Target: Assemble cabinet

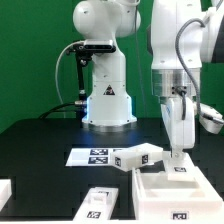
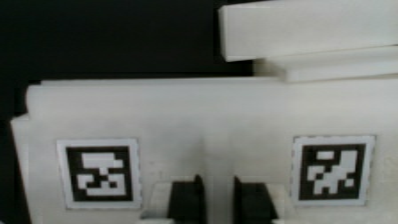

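The cabinet's open box [image 1: 165,186] sits on the black table [image 1: 40,150] toward the exterior view's right. A loose tagged panel [image 1: 140,157] lies just beside its far corner, and another flat panel [image 1: 100,203] lies nearer the camera, apart from it. The marker board [image 1: 92,156] lies beyond these, toward the exterior view's left. The end effector [image 1: 178,153] points straight down, holding a separate tagged panel over the box's far end, its jaws drawn narrow. From the wrist view, where the held panel's tagged face [image 2: 196,120] fills much of the frame, the jaws pinch a thin edge. The main risk, as I judge it, is slipping. A narrow hold on smooth plastic gives little purchase, so a sideways move could let the held panel slide free. The box might then skid on the table or tip. It could also nudge the neighbouring panel askew and spoil the alignment for joining the parts.
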